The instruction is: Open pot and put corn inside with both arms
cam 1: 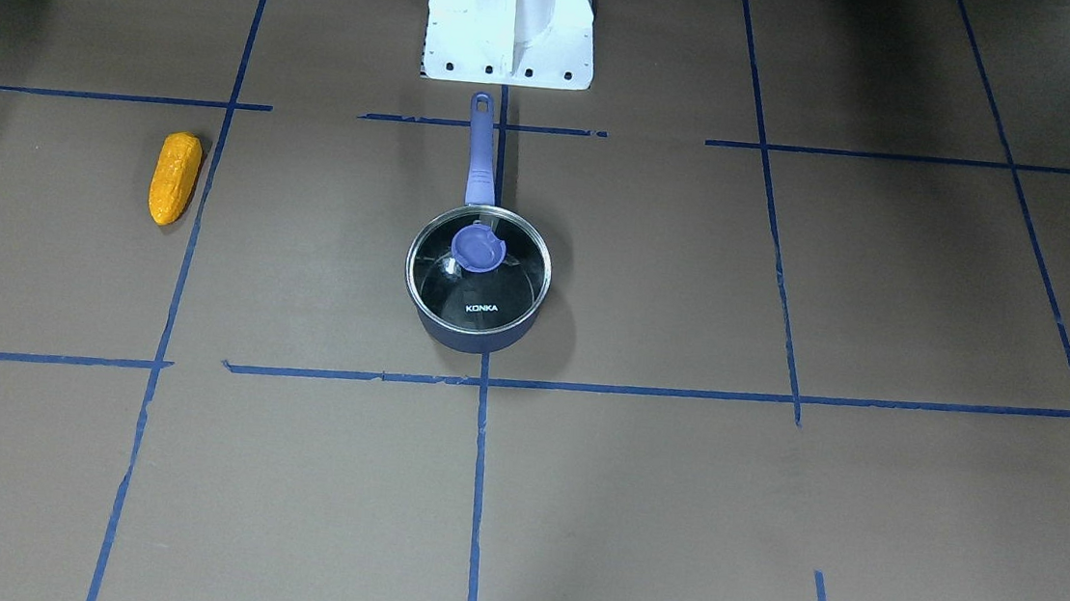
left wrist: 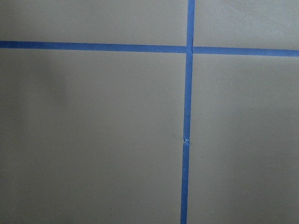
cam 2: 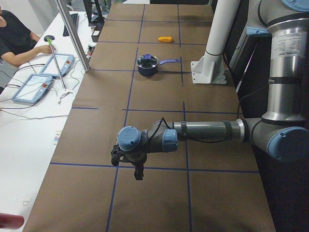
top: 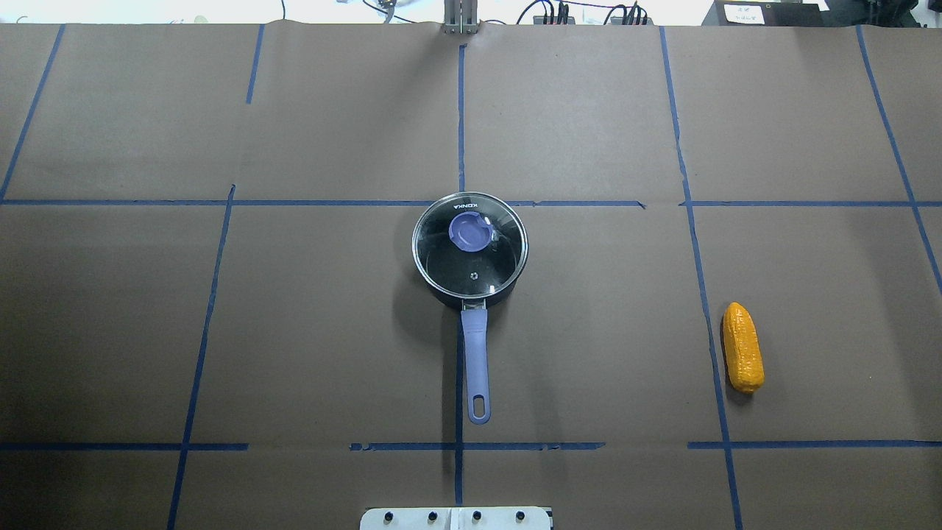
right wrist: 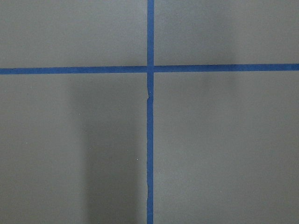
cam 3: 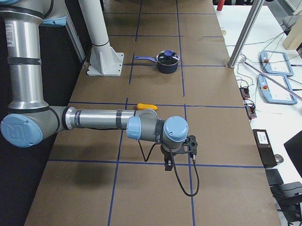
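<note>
At the middle of the table, the pot stands with its glass lid seated and the blue knob on top. Its handle points straight back toward our white pedestal. The corn lies flat off to our right, well apart from the pot and just beside a strip of blue tape.

Our left gripper and right gripper hang over bare paper toward the table's two ends, well apart from the pot. Only the side views show them, and both claws are wide open.

We judge that nothing of the task is done yet, so the risks all lie ahead. The knob is small and rounded, and an off-centre pinch could slip, or tilt the lid and drag the pot along. The corn is tapered and bumpy, and a grip near its thin end may let it squirt out or roll. If both arms meet over the pot, the arm holding the lid could block the corn's path unless it lifts well clear.
</note>
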Motion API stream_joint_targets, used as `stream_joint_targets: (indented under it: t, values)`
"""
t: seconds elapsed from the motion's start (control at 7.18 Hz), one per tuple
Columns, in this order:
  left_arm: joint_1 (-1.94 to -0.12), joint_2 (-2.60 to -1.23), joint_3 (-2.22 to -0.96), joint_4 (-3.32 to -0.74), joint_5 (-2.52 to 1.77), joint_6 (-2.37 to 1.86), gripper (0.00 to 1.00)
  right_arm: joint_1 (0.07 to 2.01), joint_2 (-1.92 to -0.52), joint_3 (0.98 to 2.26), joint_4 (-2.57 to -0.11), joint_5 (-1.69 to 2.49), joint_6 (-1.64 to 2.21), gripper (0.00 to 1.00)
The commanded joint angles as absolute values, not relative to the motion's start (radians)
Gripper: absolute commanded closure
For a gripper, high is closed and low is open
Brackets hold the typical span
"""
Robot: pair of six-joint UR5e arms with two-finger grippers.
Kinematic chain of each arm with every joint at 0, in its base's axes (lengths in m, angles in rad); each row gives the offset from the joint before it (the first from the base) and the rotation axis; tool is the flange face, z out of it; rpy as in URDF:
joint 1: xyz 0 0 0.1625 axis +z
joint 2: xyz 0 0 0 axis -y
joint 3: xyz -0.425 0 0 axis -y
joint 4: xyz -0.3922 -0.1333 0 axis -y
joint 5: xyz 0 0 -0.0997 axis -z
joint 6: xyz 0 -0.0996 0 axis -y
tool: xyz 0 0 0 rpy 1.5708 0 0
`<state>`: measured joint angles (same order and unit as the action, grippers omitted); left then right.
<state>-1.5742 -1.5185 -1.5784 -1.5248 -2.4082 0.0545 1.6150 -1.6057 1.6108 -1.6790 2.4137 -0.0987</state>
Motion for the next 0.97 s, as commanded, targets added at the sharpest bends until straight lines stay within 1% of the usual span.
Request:
stream_joint_targets:
  t: [0.0,0.56,0.7,0.84]
  values:
    - [-1.574,-1.519,-1.577,-1.525,-2.408,0.054,0.0,1.614,-1.598,1.611,-1.68,2.408,-0.098,0.0]
    - [-1.574,-1.522,-1.58,-1.525,-2.41,0.058,0.0,1.614,-1.598,1.609,-1.68,2.408,-0.097,0.0]
    - [-1.572,-1.531,-1.591,-1.525,-2.408,0.06,0.0,1.614,-1.594,1.609,-1.68,2.408,-0.097,0.0]
    - [-1.569,-1.56,-1.63,-1.523,-2.402,0.055,0.0,1.614,-1.589,1.614,-1.678,2.408,-0.097,0.0]
